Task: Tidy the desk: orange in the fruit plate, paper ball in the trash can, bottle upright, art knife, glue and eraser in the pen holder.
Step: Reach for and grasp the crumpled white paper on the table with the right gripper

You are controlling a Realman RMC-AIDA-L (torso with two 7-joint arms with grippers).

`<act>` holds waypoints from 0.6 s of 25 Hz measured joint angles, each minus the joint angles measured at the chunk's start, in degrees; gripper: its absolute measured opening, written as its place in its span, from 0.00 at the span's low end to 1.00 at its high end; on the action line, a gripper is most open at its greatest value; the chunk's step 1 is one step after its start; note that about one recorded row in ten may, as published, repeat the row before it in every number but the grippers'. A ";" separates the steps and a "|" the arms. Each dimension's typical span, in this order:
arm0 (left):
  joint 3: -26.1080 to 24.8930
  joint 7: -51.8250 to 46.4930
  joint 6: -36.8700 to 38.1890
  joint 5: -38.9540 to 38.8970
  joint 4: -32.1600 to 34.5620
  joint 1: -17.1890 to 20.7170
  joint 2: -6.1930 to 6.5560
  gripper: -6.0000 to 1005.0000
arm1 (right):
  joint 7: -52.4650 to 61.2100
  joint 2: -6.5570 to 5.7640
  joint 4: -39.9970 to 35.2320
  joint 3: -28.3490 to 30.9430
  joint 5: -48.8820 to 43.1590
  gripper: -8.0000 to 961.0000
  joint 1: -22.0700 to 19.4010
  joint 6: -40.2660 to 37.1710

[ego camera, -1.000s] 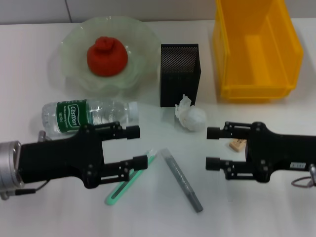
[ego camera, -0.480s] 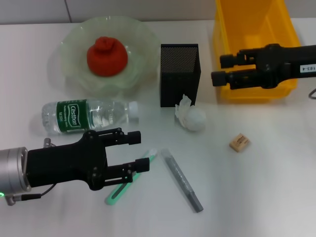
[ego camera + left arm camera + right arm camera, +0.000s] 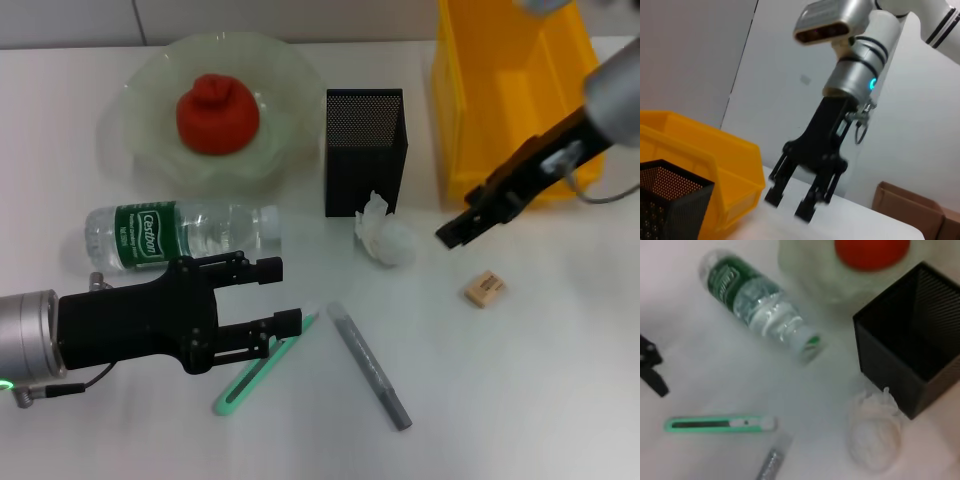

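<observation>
My left gripper (image 3: 268, 296), jaws apart, hovers still over the green art knife (image 3: 262, 362); my right gripper (image 3: 458, 230), jaws apart, angles toward the paper ball (image 3: 386, 236).

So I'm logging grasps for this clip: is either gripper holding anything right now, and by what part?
Nothing is held. The left gripper is open above the art knife; the right gripper is open and empty.

Head camera: I look steeply down on the whole table (image 3: 560, 400). Left wrist camera: low, near-level, facing across the table at the right pincer (image 3: 790, 202), the pen holder (image 3: 667, 205) close by. Right wrist camera: close overhead. All three views share the pen holder; head and right wrist share the bottle (image 3: 757, 310).
</observation>
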 joint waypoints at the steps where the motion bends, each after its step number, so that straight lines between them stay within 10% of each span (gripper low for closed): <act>1: 0.00 0.00 0.00 0.00 0.00 0.00 0.00 0.67 | 0.00 0.00 0.00 0.00 0.00 0.72 0.00 0.00; 15: -0.02 0.00 -0.29 0.00 0.00 -0.36 -0.21 0.67 | 4.38 0.39 12.87 -11.10 2.14 0.72 1.55 17.42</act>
